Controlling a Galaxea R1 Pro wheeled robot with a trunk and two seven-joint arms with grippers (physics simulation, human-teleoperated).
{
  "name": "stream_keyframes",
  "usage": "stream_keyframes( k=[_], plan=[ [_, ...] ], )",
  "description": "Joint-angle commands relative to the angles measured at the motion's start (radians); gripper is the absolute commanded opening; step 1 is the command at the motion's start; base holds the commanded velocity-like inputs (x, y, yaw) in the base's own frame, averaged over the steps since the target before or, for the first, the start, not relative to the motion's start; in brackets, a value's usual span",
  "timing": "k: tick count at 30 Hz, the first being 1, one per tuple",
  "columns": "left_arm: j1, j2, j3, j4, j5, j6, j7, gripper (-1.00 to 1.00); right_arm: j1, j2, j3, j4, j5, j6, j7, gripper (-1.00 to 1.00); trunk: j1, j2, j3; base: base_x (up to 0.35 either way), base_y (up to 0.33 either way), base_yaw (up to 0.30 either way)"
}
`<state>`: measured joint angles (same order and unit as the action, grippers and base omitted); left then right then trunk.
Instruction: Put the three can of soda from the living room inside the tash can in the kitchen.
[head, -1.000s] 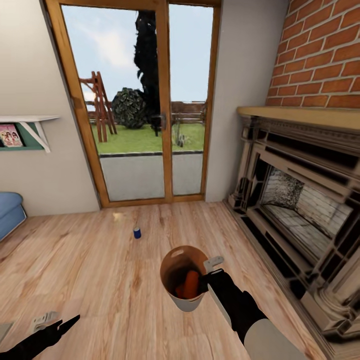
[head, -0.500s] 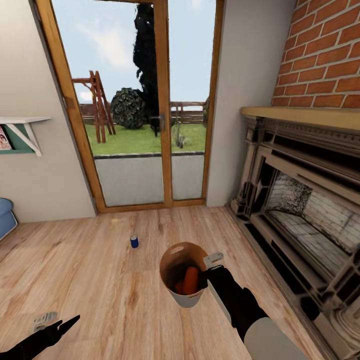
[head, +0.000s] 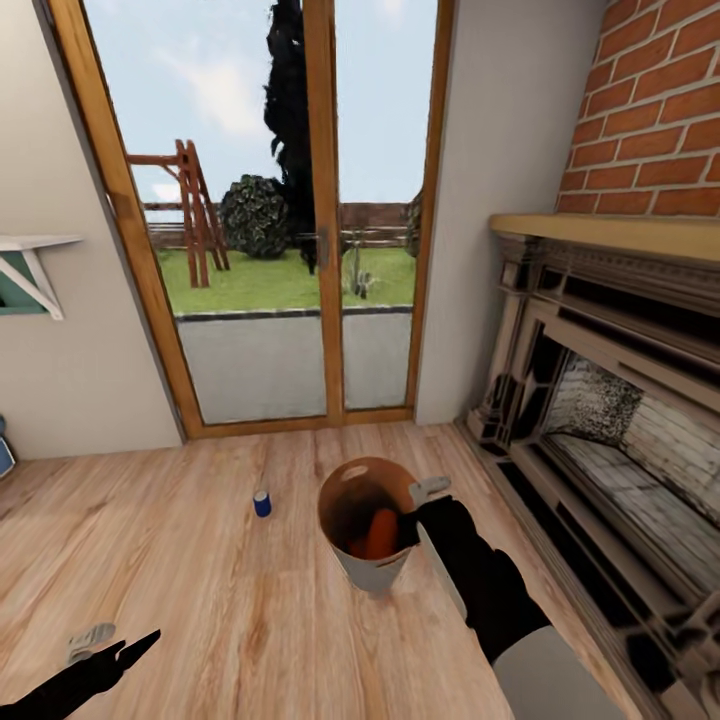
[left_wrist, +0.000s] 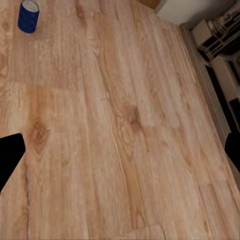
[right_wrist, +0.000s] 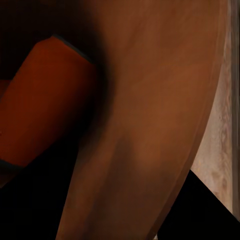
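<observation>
1. The right gripper (head: 415, 515) grips the rim of the bin (head: 368, 575), holding it above the wood floor (head: 200, 600).
2. An orange can (head: 380, 533) lies inside the bin.
3. A blue can (head: 262, 503) stands upright on the floor, near the glass doors (head: 270, 210).
4. The left gripper (head: 105, 645) hangs low, well apart from both cans.
5. A brick fireplace (head: 610, 380) lines the right wall.

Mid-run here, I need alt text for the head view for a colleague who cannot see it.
The right gripper holds the trash can by its rim above a light wood floor, with an orange soda can inside. A dark blue soda can stands on the floor beyond it, before wood-framed glass doors; a brick fireplace is at right.
</observation>
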<state>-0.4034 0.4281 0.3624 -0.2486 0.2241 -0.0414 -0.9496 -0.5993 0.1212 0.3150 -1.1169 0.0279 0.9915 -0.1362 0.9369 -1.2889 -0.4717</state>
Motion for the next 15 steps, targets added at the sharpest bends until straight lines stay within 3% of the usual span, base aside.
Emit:
stream_keyframes(
  k=[1,15],
  plan=[
    [0.000,0.000,0.000,0.000,0.000,0.000,0.000,1.00,-0.001,0.000,0.000,-0.034,-0.003,0.006,0.003,-1.00,0.000,0.000,0.000,0.348,0.000,0.000],
    [0.000,-0.005,0.000,0.000,0.000,0.000,0.001,1.00,-0.001,-0.004,-0.003,-0.047,-0.003,0.013,0.003,-1.00,0.000,0.000,0.000,0.348,0.000,0.000]
  ],
)
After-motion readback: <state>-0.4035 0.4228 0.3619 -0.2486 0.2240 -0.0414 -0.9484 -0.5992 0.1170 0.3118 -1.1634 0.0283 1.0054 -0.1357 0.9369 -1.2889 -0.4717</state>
